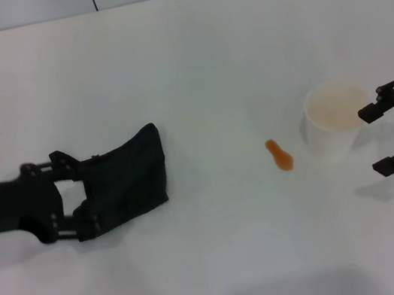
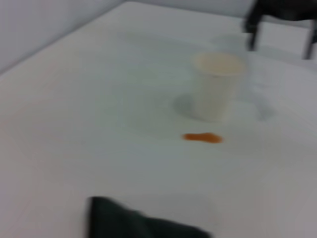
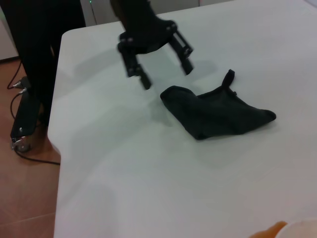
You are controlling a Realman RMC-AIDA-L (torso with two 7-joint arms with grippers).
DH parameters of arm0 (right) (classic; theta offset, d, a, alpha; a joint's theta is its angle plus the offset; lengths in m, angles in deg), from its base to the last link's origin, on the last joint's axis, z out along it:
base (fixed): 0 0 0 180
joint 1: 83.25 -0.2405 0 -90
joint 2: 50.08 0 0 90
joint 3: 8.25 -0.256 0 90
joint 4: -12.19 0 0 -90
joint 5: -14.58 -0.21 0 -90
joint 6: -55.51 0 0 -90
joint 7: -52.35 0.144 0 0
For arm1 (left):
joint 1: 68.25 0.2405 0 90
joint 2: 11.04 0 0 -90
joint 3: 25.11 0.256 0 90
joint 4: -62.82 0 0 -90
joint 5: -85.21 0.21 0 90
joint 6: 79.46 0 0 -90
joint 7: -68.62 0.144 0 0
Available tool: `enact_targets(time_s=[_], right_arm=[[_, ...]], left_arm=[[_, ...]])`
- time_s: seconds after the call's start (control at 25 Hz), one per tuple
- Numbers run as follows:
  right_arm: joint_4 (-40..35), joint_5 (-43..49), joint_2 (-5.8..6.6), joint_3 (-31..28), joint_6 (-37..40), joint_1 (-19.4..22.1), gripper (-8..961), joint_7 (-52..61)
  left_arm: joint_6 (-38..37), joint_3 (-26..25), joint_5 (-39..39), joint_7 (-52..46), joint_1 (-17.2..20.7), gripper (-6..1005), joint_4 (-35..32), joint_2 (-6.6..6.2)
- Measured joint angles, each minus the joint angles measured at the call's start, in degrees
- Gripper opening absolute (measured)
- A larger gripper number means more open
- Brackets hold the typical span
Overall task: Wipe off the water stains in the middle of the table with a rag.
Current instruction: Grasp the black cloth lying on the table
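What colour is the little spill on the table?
Orange-brown; the spill shows best in the head view, beside the cup.

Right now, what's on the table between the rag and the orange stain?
Nothing: in the head view, only bare table separates the rag from the stain.

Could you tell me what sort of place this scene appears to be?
Probably a robot lab or test room, not a home. A bare white table holds only a staged setup: a black rag, a small orange stain and a paper cup. Cables and equipment lie on the floor beside the table.

Bright, even light; left wrist view blurred.
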State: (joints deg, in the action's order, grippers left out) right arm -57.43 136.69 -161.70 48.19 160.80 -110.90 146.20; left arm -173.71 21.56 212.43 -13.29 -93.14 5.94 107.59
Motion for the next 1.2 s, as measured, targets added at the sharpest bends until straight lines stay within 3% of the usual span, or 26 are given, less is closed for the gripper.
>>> enact_targets(time_s=[0.28,0.56,0.84,1.08,1.2], right_arm=[[0.2,0.7,-1.10,1.8,-0.4,-0.6,843,-0.4],[0.1,1.2,-2.00,2.3,-0.6,-0.6,843,-0.8],[-0.1,1.3,-2.19,2.4,-0.6,-0.5,843,-1.6],[0.2,1.3,-2.27,2.5,-0.8,-0.6,843,-2.1],[0.4,1.3,-2.28,2.5,-0.8,-0.6,843,-2.1]], left_arm=[[6.4,0.7,1.0,-8.5,-1.9,822,-0.4,0.37],[7.7,1.0,5.1,-11.3,-7.0,820,7.3,0.34],[10.5,1.4,6.9,-13.3,-8.1,817,10.6,0.43],[11.8,1.4,7.0,-13.7,-7.7,611,11.1,0.40],[12.4,1.4,7.1,-13.6,-7.6,613,11.5,0.39]])
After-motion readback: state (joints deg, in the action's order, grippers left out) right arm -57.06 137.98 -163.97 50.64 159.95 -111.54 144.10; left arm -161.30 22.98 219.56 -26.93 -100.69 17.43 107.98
